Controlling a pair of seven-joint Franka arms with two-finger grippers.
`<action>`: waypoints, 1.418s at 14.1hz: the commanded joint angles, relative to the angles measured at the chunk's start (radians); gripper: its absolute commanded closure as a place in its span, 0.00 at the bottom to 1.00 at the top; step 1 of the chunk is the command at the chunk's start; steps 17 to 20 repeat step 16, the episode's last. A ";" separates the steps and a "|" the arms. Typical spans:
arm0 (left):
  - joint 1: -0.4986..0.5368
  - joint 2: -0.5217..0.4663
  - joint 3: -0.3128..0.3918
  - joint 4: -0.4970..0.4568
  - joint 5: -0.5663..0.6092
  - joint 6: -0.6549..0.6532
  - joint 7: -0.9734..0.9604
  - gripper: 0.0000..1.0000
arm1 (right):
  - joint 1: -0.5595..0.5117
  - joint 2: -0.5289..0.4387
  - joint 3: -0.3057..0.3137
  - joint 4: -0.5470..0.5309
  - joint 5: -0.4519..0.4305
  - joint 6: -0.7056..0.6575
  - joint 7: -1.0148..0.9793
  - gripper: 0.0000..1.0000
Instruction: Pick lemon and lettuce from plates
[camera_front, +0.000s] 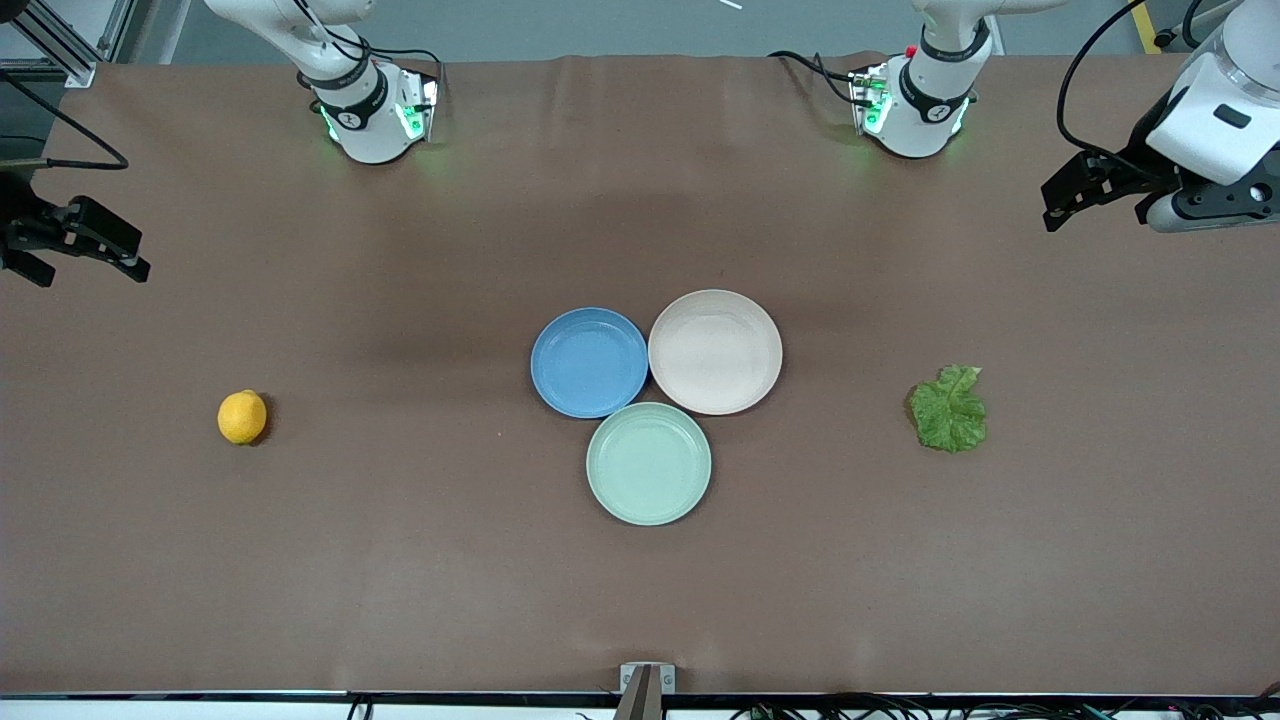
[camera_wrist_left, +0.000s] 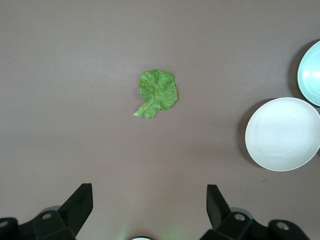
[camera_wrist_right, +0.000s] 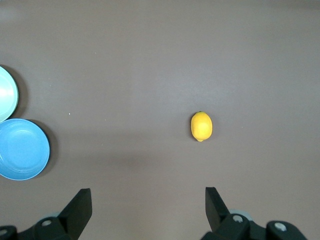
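Left gripper (camera_front: 1062, 205) fingers spreading wide, hanging over table at left arm's end, gripping nothing. Right gripper (camera_front: 110, 255) fingers likewise spreading, hanging over right arm's end.

Lettuce (camera_front: 949, 409) lying on table (camera_front: 400, 560), well apart from beige plate (camera_front: 715, 351), toward left arm's end. Lemon (camera_front: 242, 416) sitting well apart from blue plate (camera_front: 589, 361), toward right arm's end. Both plates sitting bare, touching mint plate (camera_front: 648, 463).

Two white robot arms with black joint bands, green lights glowing at their bases and black cables; each end effector (camera_front: 1075, 190) (camera_front: 90, 245) is black.
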 joint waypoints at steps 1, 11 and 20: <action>0.006 0.000 0.001 0.011 -0.018 -0.003 0.027 0.00 | -0.009 0.013 0.007 0.026 0.008 -0.014 -0.007 0.00; 0.008 0.026 0.011 0.057 -0.017 -0.018 0.026 0.00 | -0.009 0.013 0.009 0.026 0.007 -0.014 -0.008 0.00; 0.008 0.026 0.012 0.058 -0.017 -0.020 0.026 0.00 | -0.007 0.013 0.009 0.026 0.007 -0.014 -0.007 0.00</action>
